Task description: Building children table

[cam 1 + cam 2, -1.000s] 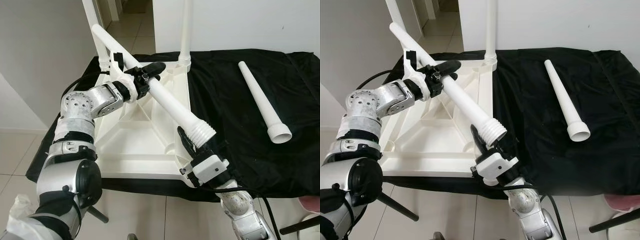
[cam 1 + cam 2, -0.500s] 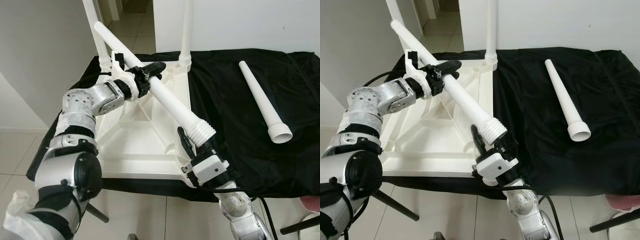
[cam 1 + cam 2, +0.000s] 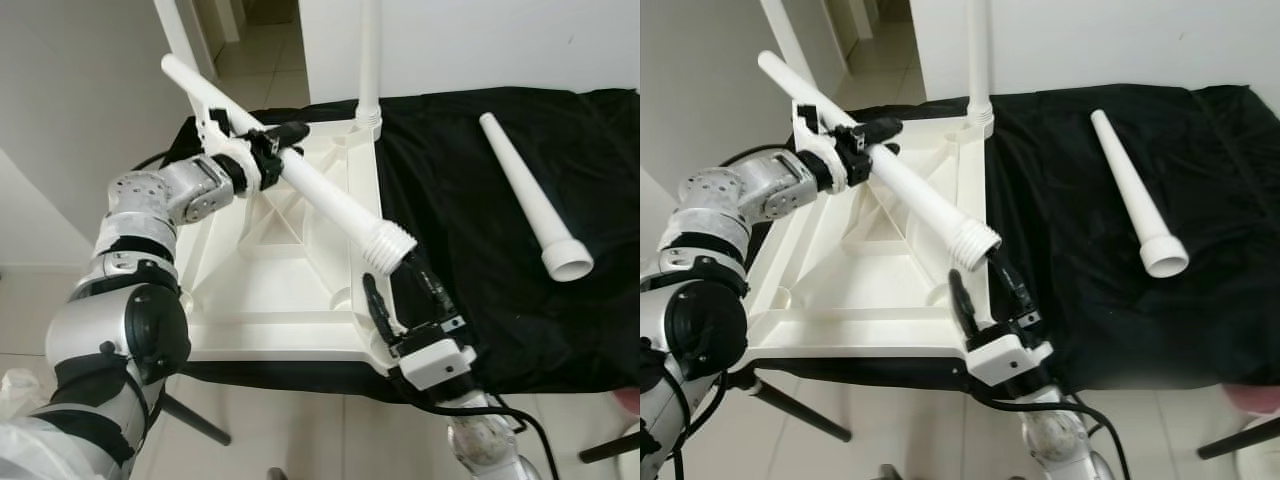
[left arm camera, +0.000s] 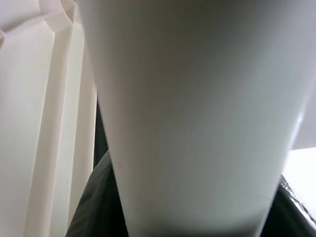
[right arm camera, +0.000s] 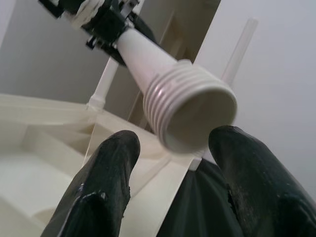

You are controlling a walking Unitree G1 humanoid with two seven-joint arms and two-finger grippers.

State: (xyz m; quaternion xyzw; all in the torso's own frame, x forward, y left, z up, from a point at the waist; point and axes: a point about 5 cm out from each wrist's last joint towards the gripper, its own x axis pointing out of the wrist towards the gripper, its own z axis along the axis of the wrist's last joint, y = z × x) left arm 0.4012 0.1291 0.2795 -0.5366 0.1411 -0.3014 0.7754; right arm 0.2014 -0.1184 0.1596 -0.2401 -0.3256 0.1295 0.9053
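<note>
A white children's table top (image 3: 262, 300) lies upside down on a black cloth. Two legs stand upright in its far corners (image 3: 369, 60). My left gripper (image 3: 268, 160) is shut on a third white leg (image 3: 320, 192), holding it slanted over the table top. In the left wrist view this leg (image 4: 187, 113) is very close. Its threaded end (image 3: 388, 247) hangs above the near right corner socket (image 3: 344, 297). My right gripper (image 3: 392, 275) is open just below that end. Its fingers (image 5: 111, 168) flank the threaded end (image 5: 190, 113) without touching it.
A fourth loose leg (image 3: 528, 195) lies on the black cloth (image 3: 470, 250) to the right of the table top. A white wall runs behind the table, and tiled floor (image 3: 30, 300) lies to the left and in front.
My right gripper has come off the threaded end and now stands open below it. The left arm has drawn the leg a little to the left.
</note>
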